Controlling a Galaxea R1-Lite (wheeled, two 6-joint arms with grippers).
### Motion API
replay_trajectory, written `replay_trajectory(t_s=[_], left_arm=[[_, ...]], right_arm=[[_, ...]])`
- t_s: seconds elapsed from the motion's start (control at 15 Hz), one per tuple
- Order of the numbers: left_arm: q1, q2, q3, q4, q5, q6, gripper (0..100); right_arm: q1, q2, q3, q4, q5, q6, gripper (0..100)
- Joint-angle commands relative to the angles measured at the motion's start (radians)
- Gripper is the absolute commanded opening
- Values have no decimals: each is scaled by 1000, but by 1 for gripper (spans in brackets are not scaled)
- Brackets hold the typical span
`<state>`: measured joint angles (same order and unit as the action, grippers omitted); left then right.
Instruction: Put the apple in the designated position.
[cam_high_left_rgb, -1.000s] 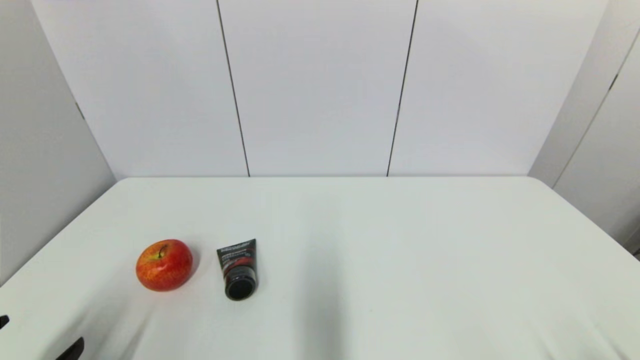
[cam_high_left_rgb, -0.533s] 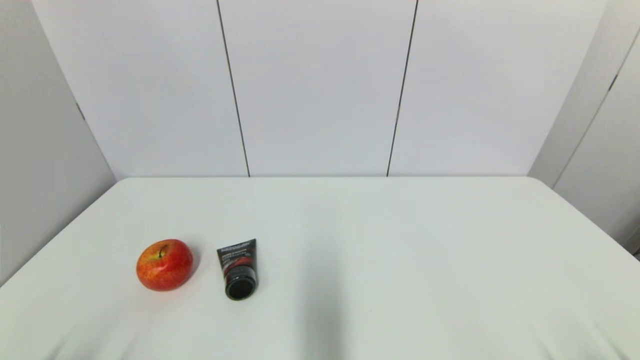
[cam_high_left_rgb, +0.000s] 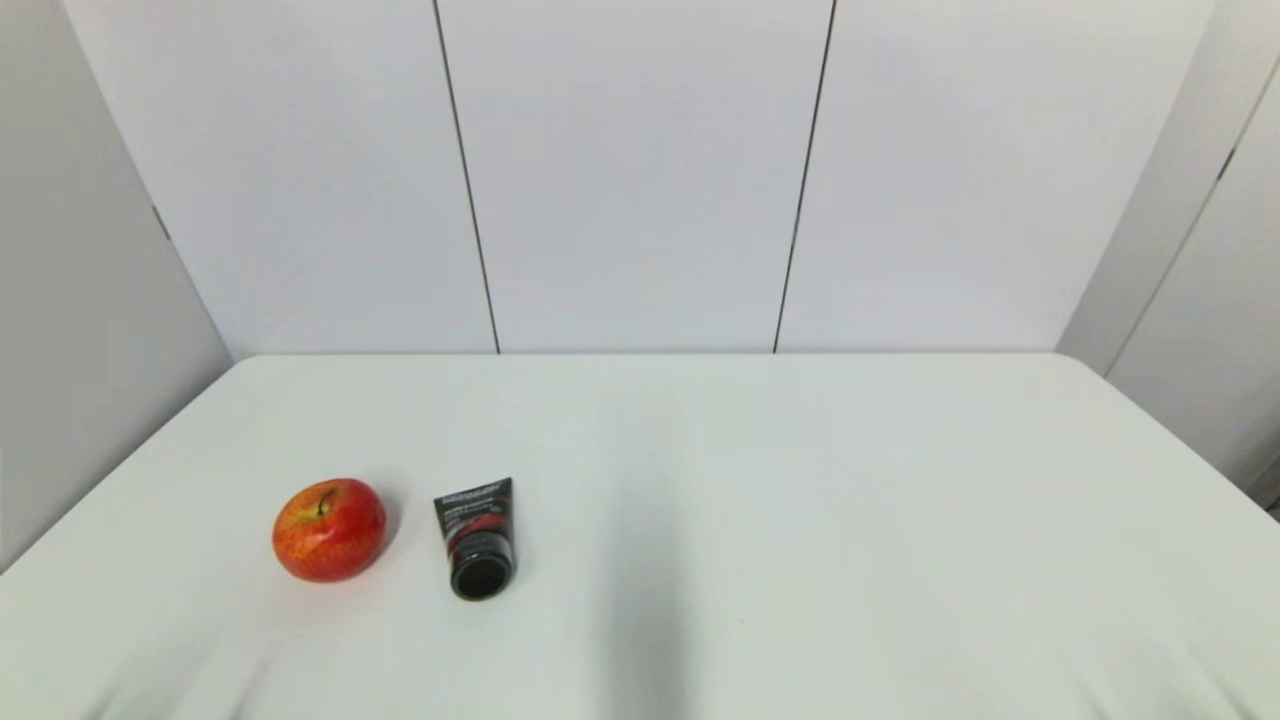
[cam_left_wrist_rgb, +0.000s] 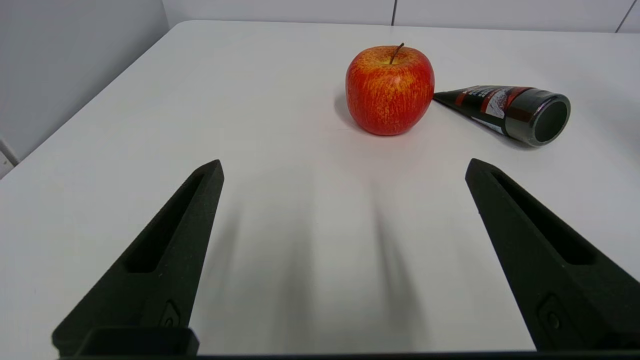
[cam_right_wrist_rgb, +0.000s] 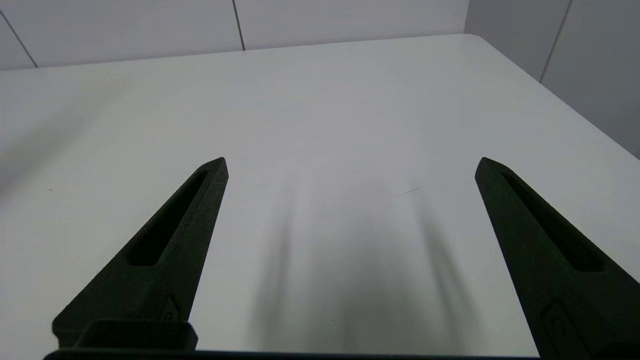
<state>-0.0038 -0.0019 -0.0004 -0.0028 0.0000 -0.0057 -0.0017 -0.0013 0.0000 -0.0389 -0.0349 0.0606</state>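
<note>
The red apple (cam_high_left_rgb: 329, 529) with yellow-orange streaks and a dark stem stands upright on the white table (cam_high_left_rgb: 800, 480), left of centre. In the left wrist view the apple (cam_left_wrist_rgb: 389, 90) lies well beyond my left gripper (cam_left_wrist_rgb: 344, 167), which is open with nothing between its fingers. My right gripper (cam_right_wrist_rgb: 351, 166) is open too, over bare tabletop on the right side. Neither gripper shows in the head view. The designated position is unmarked bare tabletop and cannot be picked out.
A small black tube (cam_high_left_rgb: 479, 540) with a red label lies just right of the apple, its round cap toward me; it also shows in the left wrist view as the tube (cam_left_wrist_rgb: 510, 111). White wall panels (cam_high_left_rgb: 640, 170) rise behind the table.
The left gripper's fingertips, seen at the lower left corner of the head view one second ago, have drawn back out of that view. Apple and tube have not moved.
</note>
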Motion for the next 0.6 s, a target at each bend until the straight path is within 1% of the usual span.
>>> replay_trajectory(t_s=[0.07,0.6], left_arm=[[1,0,0,0,0,0,100],[1,0,0,0,0,0,100]], right_arm=[[0,1,12,-1,0,-2,100],[0,1,12,1,-2,1,100]])
